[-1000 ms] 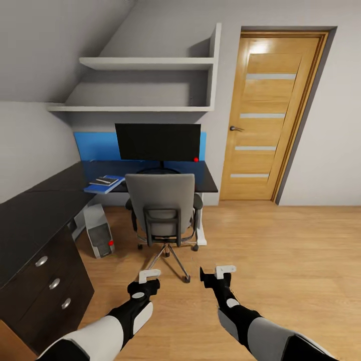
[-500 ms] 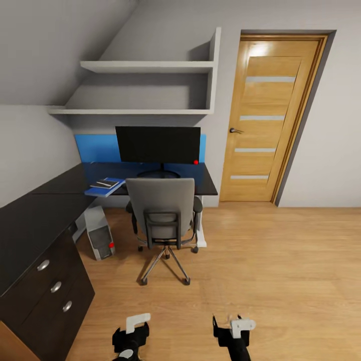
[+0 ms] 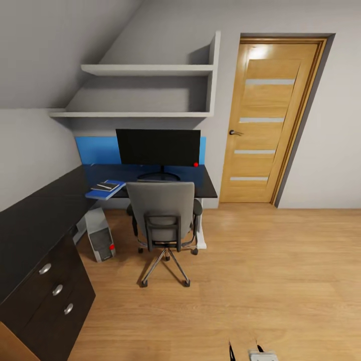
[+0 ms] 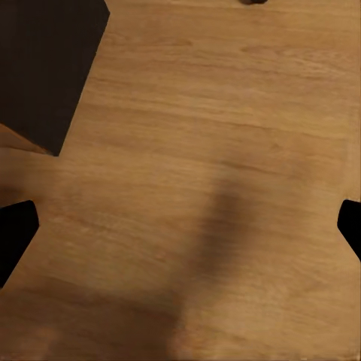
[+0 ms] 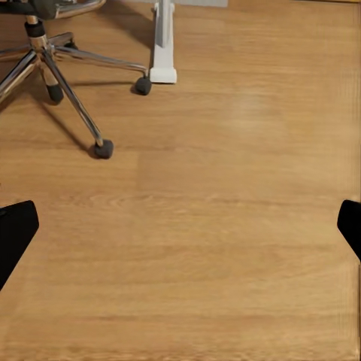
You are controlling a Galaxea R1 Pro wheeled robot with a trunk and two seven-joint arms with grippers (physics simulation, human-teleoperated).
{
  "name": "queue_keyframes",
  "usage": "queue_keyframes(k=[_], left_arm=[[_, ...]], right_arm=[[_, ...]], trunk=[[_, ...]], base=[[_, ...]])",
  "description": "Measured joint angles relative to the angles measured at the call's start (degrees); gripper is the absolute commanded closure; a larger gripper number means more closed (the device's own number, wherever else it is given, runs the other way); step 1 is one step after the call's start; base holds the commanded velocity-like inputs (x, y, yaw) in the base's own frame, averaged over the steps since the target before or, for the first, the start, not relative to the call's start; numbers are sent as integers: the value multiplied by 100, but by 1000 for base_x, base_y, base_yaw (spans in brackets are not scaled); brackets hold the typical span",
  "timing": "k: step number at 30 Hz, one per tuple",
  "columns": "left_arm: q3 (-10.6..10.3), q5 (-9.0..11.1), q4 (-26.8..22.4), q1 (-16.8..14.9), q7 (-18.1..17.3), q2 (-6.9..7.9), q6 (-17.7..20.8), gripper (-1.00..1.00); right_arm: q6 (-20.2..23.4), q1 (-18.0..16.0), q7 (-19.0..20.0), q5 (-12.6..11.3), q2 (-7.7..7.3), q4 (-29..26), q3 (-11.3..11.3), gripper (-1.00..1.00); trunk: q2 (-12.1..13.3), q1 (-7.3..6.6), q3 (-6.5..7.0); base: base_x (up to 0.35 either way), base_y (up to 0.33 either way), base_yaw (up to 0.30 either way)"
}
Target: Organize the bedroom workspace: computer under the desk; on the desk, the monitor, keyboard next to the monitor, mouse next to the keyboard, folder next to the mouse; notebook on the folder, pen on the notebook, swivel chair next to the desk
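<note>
The swivel chair [image 3: 161, 210] stands pushed up to the black desk [image 3: 45, 210], its grey back toward me. Behind it the monitor [image 3: 158, 147] stands on the desk. At the desk's edge left of the chair lies the blue folder [image 3: 98, 194], with the notebook [image 3: 105, 186] and a thin pen on top. The computer [image 3: 100, 233] stands on the floor under the desk. The keyboard and mouse are out of view. My right gripper [image 3: 245, 349] peeks in at the picture's lower edge, open [image 5: 180, 233] over bare floor. My left gripper [image 4: 180, 233] is open near the drawer unit's corner [image 4: 49, 68].
A wooden door [image 3: 265, 120] is shut to the right of the desk. Two wall shelves [image 3: 145, 70] hang above the monitor. The drawer unit [image 3: 50, 296] is at my left. The chair's chrome base [image 5: 68, 83] and a white desk leg [image 5: 163, 45] are ahead of the right gripper.
Both arms have pulled back and down, out at the head view's lower edge. The camera has backed off a little. The chair and the things on the desk have stayed put.
</note>
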Motion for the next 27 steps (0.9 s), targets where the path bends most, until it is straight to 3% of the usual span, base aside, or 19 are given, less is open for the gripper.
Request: queue_keyframes(k=[1,2,5,7,19,27], left_arm=[[-11,-7,0,54,-2,3,-74,-100],[-14,-7,0,242,-12,5,-476,-100],[-35,-17,0,467,-25,2,-1079,-100],[-39,-24,0,568,-19,1,-1251,-100],[-46,-31,0,886,-5,0,-1422,-100],[-41,-25,0,1070,1,51,-1427,-100]], right_arm=[[-21,39,1,2,-2,0,3,-100],[-135,178,2,-2,-8,2,-2,-100],[-345,366,-1,3,-5,2,3,-100],[-387,409,-3,5,-2,2,6,-100],[-351,458,-4,5,-11,-1,-2,-100],[223,462,-1,-3,1,0,-8,-100]], trunk=[[40,-22,18],[80,-44,35],[201,-110,90],[281,-154,126],[763,-417,342],[1084,-593,486]], base=[[0,0,0],[0,0,0],[0,0,0],[0,0,0],[0,0,0],[0,0,0]])
